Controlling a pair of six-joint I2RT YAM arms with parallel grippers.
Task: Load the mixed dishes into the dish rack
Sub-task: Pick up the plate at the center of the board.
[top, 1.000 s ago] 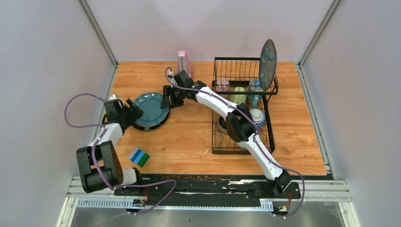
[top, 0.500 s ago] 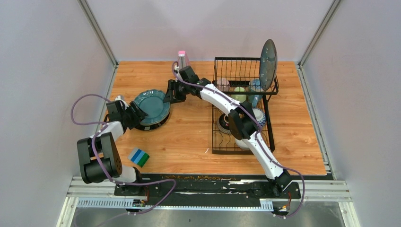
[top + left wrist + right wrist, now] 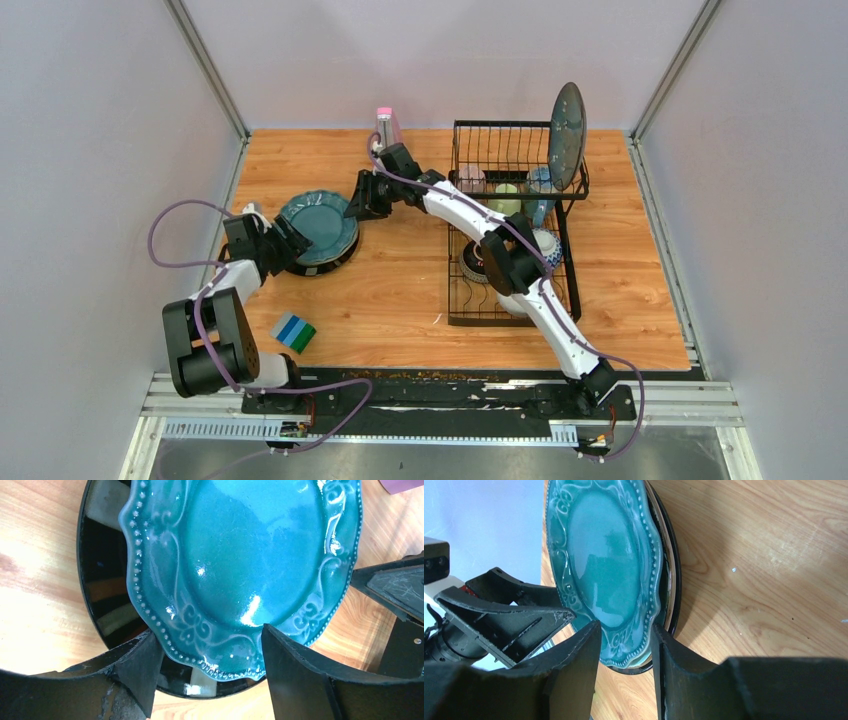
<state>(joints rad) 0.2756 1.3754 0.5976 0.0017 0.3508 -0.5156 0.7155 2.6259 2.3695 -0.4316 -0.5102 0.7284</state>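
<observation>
On wooden tabletop [image 3: 400, 290]: teal glazed ceramic plate [image 3: 318, 225] [image 3: 240, 555] [image 3: 604, 555] with scalloped beaded rim, lying on glossy black round dish [image 3: 312, 268] [image 3: 100, 565] [image 3: 672, 570]. Stack sits at 9 o'clock of black wire dish rack [image 3: 515, 125], well apart from it. At plate's 8 o'clock rim: left gripper [image 3: 283, 243] [image 3: 207, 636], jaws wide apart, stretch of rim between fingers, nothing clamped. At 2 o'clock rim: right gripper [image 3: 352, 208] [image 3: 625, 629], fingers either side of stacked rims, gap narrow; cannot tell whether clamped. 1 blue-grey flecked plate [image 3: 566, 135] stands upright at rack's 1 o'clock corner.
</observation>
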